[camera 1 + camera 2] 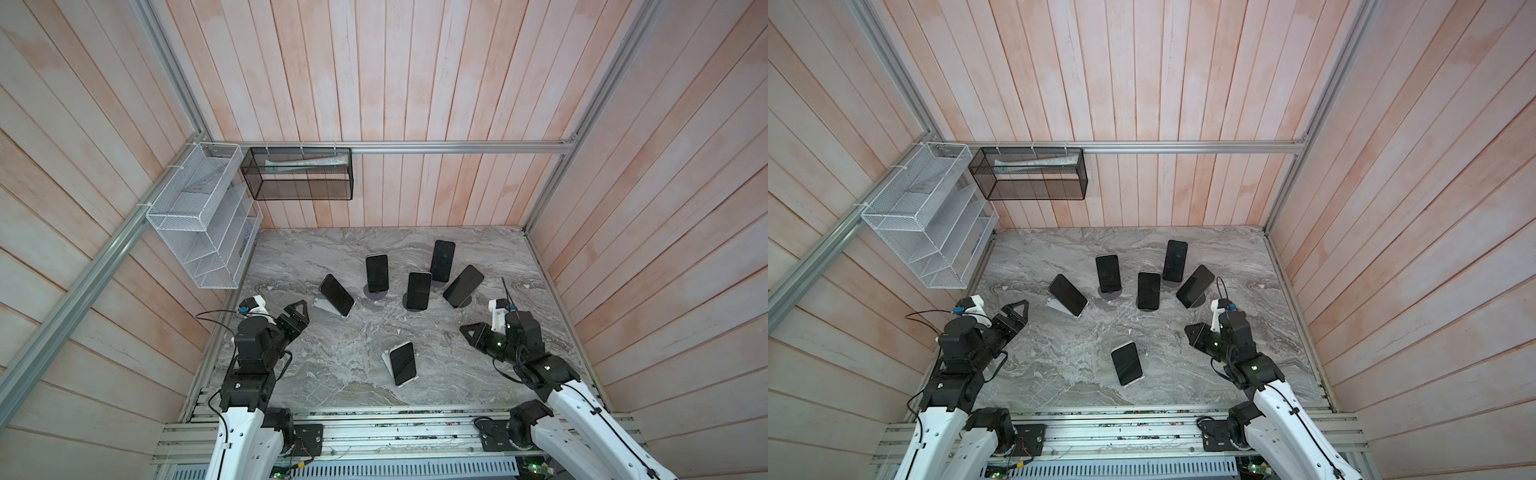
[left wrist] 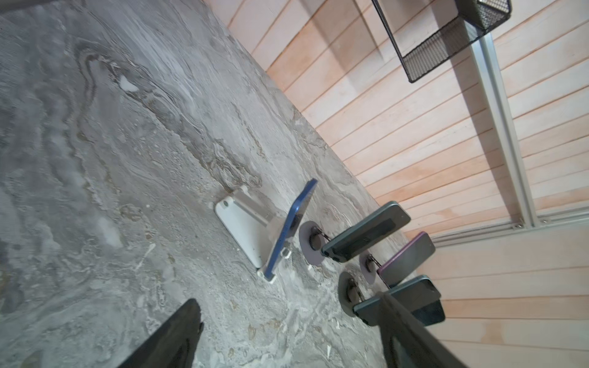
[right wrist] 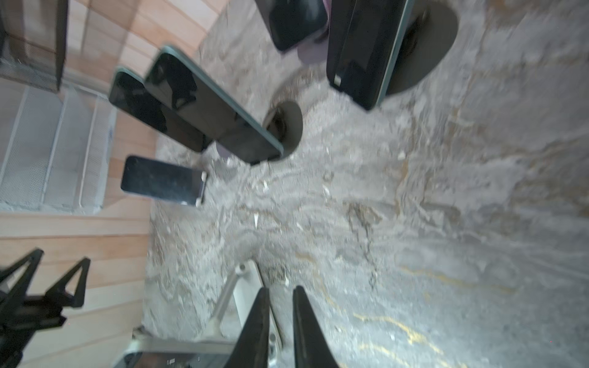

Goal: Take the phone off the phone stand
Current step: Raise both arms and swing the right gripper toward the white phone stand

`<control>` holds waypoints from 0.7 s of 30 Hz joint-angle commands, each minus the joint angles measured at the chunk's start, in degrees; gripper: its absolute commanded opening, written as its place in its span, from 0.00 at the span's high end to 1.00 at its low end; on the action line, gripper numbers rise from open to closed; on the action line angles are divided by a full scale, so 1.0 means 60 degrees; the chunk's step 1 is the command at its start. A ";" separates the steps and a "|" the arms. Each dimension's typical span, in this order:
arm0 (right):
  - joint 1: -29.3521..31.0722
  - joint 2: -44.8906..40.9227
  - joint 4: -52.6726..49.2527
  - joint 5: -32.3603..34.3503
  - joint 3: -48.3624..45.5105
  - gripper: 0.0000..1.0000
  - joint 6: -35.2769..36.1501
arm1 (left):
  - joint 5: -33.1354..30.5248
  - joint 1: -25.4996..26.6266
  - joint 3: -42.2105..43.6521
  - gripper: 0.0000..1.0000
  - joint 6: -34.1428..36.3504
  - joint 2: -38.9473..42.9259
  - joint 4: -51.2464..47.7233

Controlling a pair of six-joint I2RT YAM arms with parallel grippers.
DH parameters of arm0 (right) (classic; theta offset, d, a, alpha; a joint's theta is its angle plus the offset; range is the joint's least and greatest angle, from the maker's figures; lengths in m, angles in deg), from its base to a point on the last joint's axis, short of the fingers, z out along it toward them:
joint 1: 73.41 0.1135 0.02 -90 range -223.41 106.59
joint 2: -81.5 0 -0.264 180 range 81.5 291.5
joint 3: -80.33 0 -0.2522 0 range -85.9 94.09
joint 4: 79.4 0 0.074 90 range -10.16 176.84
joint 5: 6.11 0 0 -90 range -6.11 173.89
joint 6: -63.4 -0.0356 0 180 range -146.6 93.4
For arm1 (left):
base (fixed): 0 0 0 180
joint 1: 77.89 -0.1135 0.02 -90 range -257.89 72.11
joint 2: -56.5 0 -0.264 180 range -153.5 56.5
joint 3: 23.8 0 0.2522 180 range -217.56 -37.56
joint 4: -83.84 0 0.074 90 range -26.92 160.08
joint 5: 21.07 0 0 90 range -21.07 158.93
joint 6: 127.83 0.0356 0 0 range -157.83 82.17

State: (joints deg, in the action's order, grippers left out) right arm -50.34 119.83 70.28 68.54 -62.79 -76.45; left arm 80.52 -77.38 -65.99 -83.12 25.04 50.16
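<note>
Several dark-screened phones lean on stands on the grey marble table (image 1: pixel 332 374). Nearest the front stands a phone (image 1: pixel 402 363) (image 1: pixel 1127 363) on a white stand (image 1: pixel 387 357) (image 3: pixel 248 286). Further left, a blue-edged phone (image 1: pixel 336 294) (image 2: pixel 291 229) rests on another white stand (image 2: pixel 242 229). My left gripper (image 1: pixel 300 309) (image 2: pixel 290 318) hovers open just left of that phone, holding nothing. My right gripper (image 1: pixel 465 330) (image 3: pixel 281 290) hangs at the right, pointing toward the front phone's stand. Its jaws stand almost together with nothing between them.
Further back, phones (image 1: pixel 377 273) (image 1: pixel 419 290) (image 1: pixel 442 261) (image 1: pixel 463 285) sit close together on dark round-based stands. A white wire rack (image 1: pixel 199 216) and a black mesh basket (image 1: pixel 299 174) hang on the left and back walls. Wooden walls close three sides.
</note>
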 commanded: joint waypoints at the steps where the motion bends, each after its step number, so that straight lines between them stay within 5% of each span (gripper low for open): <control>1: 0.0705 -0.0314 0.0400 -0.0001 -0.0582 0.88 -0.1174 | 0.0946 0.0417 -0.0053 0.14 -0.0140 0.0017 0.0299; 5: 0.1640 -0.0432 0.0487 -0.0052 -0.1160 0.90 -0.1702 | 0.0765 0.1129 0.0024 0.14 -0.0306 0.0200 0.0274; 9: 0.2333 -0.0543 0.0768 0.0234 -0.1326 0.78 -0.2202 | 0.0804 0.1390 0.0331 0.14 -0.0629 0.0274 0.0676; 16: 0.3164 0.0006 -0.1411 0.2103 0.1133 0.53 -0.0420 | 0.0922 0.1496 -0.0288 0.14 -0.0151 -0.0276 0.0504; 21: 0.3877 0.0966 -0.3354 0.3822 0.3332 0.51 0.0569 | 0.1947 0.1614 -0.0940 0.10 -0.0303 -0.0795 0.0197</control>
State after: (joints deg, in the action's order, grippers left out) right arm -28.81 122.89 59.90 83.18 -47.73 -78.50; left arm 87.21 -68.40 -67.80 -85.24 21.50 51.82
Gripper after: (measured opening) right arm 0.492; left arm 0.893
